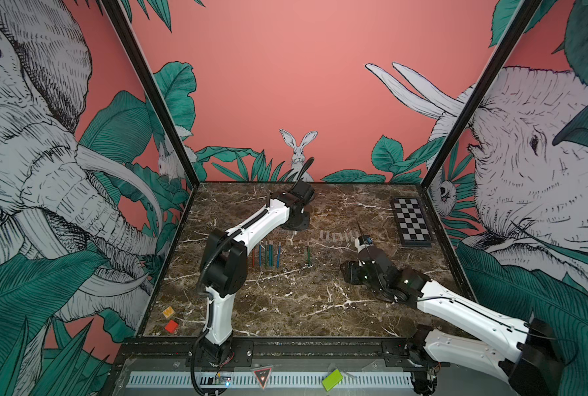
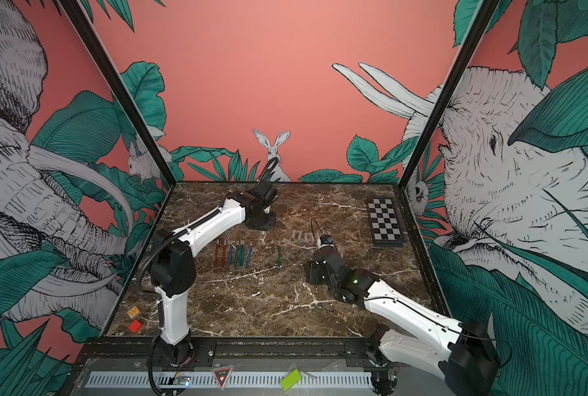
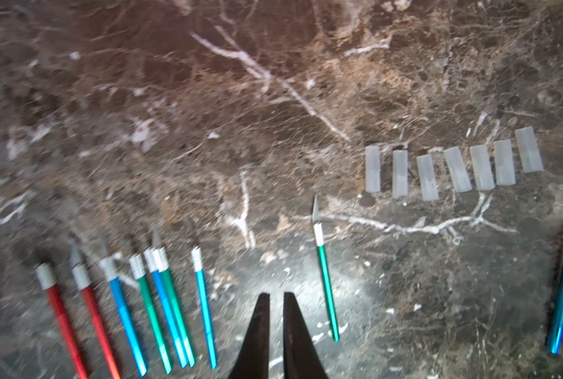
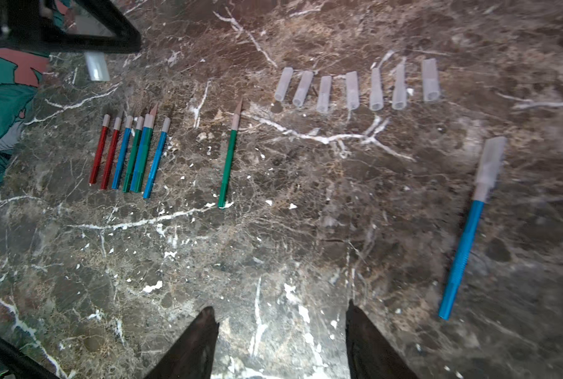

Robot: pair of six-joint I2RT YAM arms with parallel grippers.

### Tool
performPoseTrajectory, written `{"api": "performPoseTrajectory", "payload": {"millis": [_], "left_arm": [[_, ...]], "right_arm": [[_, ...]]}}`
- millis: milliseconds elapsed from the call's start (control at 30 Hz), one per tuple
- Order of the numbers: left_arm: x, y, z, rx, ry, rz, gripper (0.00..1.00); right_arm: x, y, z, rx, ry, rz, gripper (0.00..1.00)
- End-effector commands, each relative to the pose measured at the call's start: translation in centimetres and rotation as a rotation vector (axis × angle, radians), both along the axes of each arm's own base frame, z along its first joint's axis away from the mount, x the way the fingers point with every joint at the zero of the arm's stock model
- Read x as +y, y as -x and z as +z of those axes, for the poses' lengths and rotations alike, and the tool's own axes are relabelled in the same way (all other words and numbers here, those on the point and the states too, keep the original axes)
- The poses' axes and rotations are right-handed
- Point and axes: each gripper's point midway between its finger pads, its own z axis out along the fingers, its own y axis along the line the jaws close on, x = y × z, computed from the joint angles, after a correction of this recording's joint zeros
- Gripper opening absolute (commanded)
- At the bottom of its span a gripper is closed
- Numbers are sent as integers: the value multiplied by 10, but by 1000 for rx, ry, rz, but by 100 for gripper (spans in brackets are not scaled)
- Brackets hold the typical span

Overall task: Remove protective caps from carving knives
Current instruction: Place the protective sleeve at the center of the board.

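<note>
Several bare-tipped carving knives (image 3: 162, 295) (image 4: 132, 154) lie side by side in a row (image 1: 266, 253). A lone bare green knife (image 3: 326, 282) (image 4: 228, 164) lies to their right. Several loose protective caps (image 3: 457, 169) (image 4: 352, 90) lie in a row behind it. One blue knife (image 4: 463, 249) at the far right still wears its cap (image 4: 490, 164). My left gripper (image 3: 276, 295) hangs shut on a cap above the handle ends, between the row and the green knife. My right gripper (image 4: 281, 315) is open and empty over bare table in front of the caps.
A black-and-white checkerboard (image 1: 410, 221) lies at the back right. A red block (image 1: 171, 325) and an orange one (image 1: 168, 311) sit at the front left corner. The held cap (image 4: 96, 65) shows beside the left gripper's black body. Printed walls close three sides.
</note>
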Motion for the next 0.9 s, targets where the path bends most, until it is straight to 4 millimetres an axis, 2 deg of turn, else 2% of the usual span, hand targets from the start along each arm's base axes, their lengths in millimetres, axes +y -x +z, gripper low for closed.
{"api": "performPoseTrajectory", "payload": {"millis": [0, 200, 400, 867], "left_arm": [[-17, 3, -7, 61, -12, -37, 0], [-45, -11, -35, 110, -17, -83, 0], [-51, -24, -59, 141, -66, -100, 0], [-67, -37, -80, 154, -24, -64, 0]], "right_arm": [[-24, 9, -6, 16, 70, -39, 61], [-35, 20, -3, 7, 35, -51, 61], [-36, 25, -2, 11, 30, -39, 61], [-31, 30, -6, 24, -4, -17, 61]]}}
